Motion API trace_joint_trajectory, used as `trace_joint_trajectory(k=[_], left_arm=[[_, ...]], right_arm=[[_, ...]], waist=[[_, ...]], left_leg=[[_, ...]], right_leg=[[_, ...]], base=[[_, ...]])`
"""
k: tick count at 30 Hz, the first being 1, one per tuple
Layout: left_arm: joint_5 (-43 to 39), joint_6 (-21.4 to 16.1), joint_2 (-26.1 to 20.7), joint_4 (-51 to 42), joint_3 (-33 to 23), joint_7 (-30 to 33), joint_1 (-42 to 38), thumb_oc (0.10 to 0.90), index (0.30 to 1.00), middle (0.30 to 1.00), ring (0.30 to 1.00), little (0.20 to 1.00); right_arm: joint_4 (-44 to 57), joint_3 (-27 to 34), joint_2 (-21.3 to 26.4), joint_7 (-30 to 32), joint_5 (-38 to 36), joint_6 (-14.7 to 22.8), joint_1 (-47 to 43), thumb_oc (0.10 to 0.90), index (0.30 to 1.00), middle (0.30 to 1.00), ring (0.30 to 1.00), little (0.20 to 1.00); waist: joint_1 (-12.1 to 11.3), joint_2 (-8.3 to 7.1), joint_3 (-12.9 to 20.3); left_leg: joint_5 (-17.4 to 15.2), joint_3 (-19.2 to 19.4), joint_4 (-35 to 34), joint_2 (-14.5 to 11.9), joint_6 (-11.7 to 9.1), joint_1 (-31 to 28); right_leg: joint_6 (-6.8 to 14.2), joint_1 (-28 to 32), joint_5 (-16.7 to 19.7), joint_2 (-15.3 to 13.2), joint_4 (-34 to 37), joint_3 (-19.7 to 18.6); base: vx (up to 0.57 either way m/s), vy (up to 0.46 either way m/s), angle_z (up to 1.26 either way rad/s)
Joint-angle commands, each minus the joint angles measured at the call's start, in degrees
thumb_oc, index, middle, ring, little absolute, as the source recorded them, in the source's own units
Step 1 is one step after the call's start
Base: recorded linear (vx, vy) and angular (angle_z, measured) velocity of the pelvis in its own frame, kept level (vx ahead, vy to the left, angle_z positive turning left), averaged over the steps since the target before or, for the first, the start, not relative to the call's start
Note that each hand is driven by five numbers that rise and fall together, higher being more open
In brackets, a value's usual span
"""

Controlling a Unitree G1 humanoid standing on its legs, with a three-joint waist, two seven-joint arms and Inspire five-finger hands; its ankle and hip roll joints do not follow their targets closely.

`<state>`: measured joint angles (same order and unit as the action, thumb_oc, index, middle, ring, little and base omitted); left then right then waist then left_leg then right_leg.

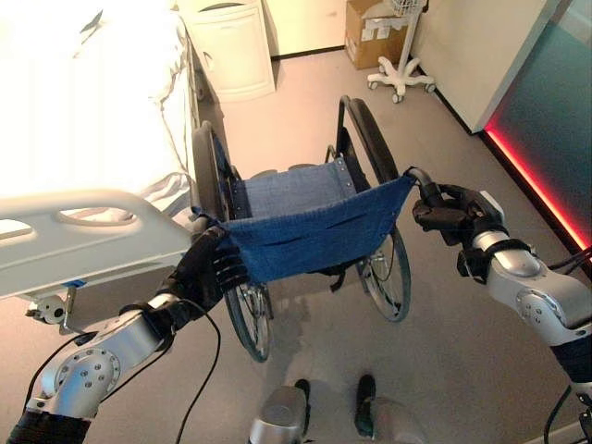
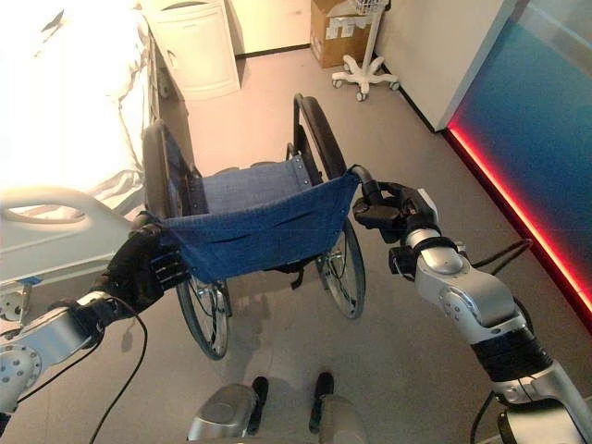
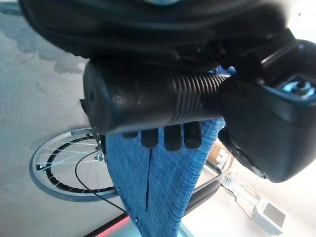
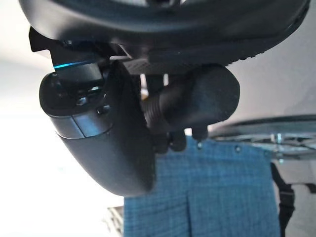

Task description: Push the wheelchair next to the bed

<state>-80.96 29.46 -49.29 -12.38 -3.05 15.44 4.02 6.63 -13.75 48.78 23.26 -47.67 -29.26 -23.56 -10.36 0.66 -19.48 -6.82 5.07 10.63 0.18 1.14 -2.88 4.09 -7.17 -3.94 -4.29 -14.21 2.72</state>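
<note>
The wheelchair with blue fabric back and black tyres (image 1: 296,222) stands just beside the white hospital bed (image 1: 92,120), its back toward the robot. The left hand (image 1: 208,273) and the right hand (image 1: 449,211) each wrap a black rubber push handle (image 3: 148,103), which allows steering. The grey bed footboard (image 1: 92,236) is close to the left arm. A white cabinet (image 1: 231,46), a cardboard box (image 1: 370,32) and a white wheeled stand (image 1: 400,79) are well ahead.

Both arms were silver-grey with round screw-studded joints, ending in a dark left hand (image 1: 205,275) and a dark right hand (image 1: 450,213)
</note>
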Motion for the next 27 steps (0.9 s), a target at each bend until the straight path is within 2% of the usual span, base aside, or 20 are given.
trace_joint_trajectory(k=[1,2,3,4,7,15,19,23,27], left_arm=[[0.4,-11.2,4.6,1.5,-2.7,0.0,-15.0,0.4,0.3,0.3,0.3,0.3],[1.3,-10.5,4.9,2.1,-2.0,-0.4,-15.4,0.4,0.3,0.3,0.3,0.3],[1.3,-10.5,4.9,2.2,-2.0,-0.4,-15.4,0.4,0.3,0.3,0.3,0.3],[2.7,-9.6,4.5,3.7,-1.0,-1.3,-16.5,0.4,0.3,0.3,0.3,0.3],[8.7,-7.7,2.4,6.4,1.8,-3.6,-19.4,0.4,0.3,0.3,0.3,0.3],[13.0,-8.2,0.9,10.1,6.9,-5.4,-23.9,0.4,0.3,0.3,0.3,0.3],[13.6,-7.8,0.8,7.9,7.6,-4.7,-24.1,0.4,0.3,0.3,0.3,0.3],[15.4,-8.0,1.1,8.7,9.5,-4.1,-25.6,0.4,0.3,0.3,0.3,0.3],[17.9,-7.6,1.4,10.3,11.5,-4.9,-27.5,0.4,0.3,0.3,0.3,0.3]], right_arm=[[13.7,-0.2,0.8,-1.5,-3.5,6.1,-3.1,0.4,0.3,0.3,0.3,0.3],[14.1,0.3,0.2,-0.8,-3.6,6.8,-2.0,0.4,0.3,0.3,0.3,0.3],[14.2,0.3,0.2,-0.7,-3.6,6.8,-1.9,0.4,0.3,0.3,0.3,0.3],[14.5,0.4,-0.7,-0.4,-3.6,7.3,-1.3,0.4,0.3,0.3,0.3,0.3],[15.7,0.3,-2.1,0.6,-5.1,8.2,-0.1,0.4,0.3,0.3,0.3,0.3],[16.1,-0.5,-5.7,2.1,-4.0,10.3,3.9,0.4,0.3,0.3,0.3,0.3],[18.2,0.3,-5.8,-1.2,-4.2,9.3,7.9,0.4,0.3,0.3,0.3,0.3],[19.4,-1.5,-6.0,-4.8,-4.9,9.6,8.6,0.4,0.3,0.3,0.3,0.3],[19.4,-3.1,-6.5,-4.5,-5.1,10.2,7.6,0.4,0.3,0.3,0.3,0.3]], waist=[[10.1,-2.43,5.5],[11.0,-2.03,5.6],[11.0,-2.01,5.6],[12.0,-1.6,5.5],[13.4,-1.16,5.2],[15.2,-0.59,5.0],[16.6,-0.47,4.8],[17.7,-0.43,4.5],[18.0,-0.47,4.4]], left_leg=[[5.5,-1.6,6.5,-1.8,-3.8,-0.2],[4.0,-1.1,3.2,-1.8,-3.6,-2.2],[4.1,-1.1,3.0,-1.8,-3.6,-2.3],[2.1,-0.4,-0.1,-1.5,-3.3,-4.0],[-0.1,0.2,-2.4,-0.4,-2.6,-5.5],[-0.8,1.2,-3.3,1.1,-1.2,-5.9],[-1.2,2.3,-3.6,1.6,-0.6,-6.3],[-1.5,3.2,-3.9,2.5,0.0,-6.8],[-1.7,3.3,-4.0,3.2,0.4,-7.3]], right_leg=[[0.7,6.0,7.0,0.3,9.3,5.9],[1.4,4.5,7.8,-0.3,9.1,5.8],[1.4,4.5,7.7,-0.3,9.0,5.8],[2.4,2.9,8.6,-0.8,8.8,5.5],[3.7,0.9,9.8,-1.4,8.4,4.5],[4.7,0.2,10.6,-1.6,8.6,2.7],[5.2,-0.8,11.2,-1.7,8.5,1.5],[5.8,-1.5,12.0,-1.8,8.5,0.3],[6.2,-2.0,12.9,-2.1,8.4,-0.4]], base=[[-0.02,0.128,-0.1],[-0.02,0.111,-0.08],[-0.05,0.142,-0.08],[-0.06,0.106,-0.08],[-0.1,0.114,-0.08],[-0.09,0.061,-0.02],[-0.13,0.062,-0.12],[-0.11,0.073,-0.01],[-0.04,0.055,-0.05]])
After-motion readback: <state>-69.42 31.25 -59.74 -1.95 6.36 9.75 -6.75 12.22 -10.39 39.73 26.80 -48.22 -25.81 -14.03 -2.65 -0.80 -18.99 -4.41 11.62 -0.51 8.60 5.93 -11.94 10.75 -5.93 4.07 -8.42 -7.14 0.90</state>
